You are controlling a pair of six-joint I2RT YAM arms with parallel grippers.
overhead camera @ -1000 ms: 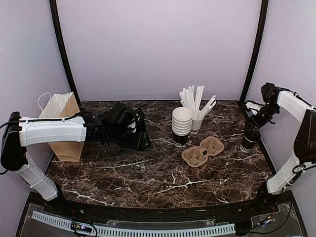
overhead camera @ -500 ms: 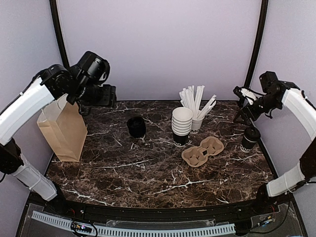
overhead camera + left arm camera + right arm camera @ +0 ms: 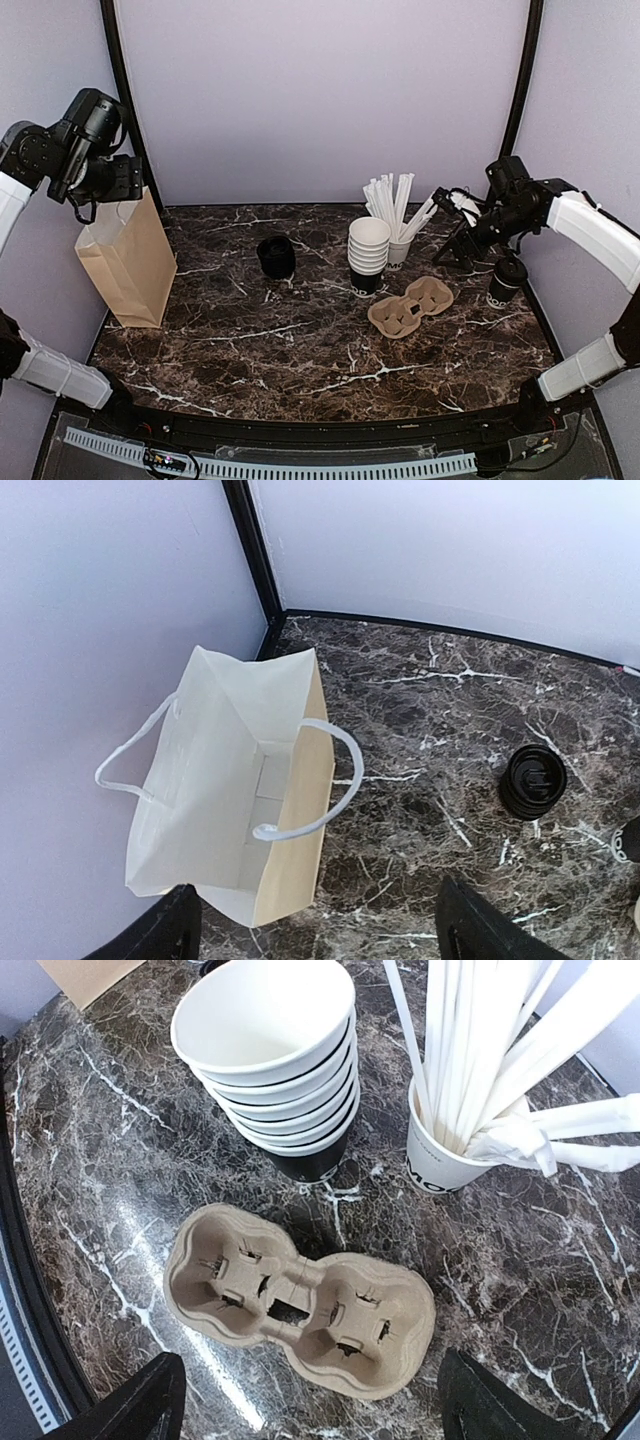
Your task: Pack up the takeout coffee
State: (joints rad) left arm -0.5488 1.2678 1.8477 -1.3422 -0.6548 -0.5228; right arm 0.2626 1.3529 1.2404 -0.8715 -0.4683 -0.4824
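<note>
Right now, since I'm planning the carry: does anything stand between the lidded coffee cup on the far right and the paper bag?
Several things do. The stacked cups, pulp carrier and black lids stand between the takeout coffee and the paper bag, whose mouth stands open.

The white straw cup bears blurred lettering, perhaps "MO".

A robot test booth is imitating a café counter: plain lilac walls and black posts are enclosing a marble-pattern desk carrying stacked cups, straws, a pulp carrier and a paper bag.
</note>
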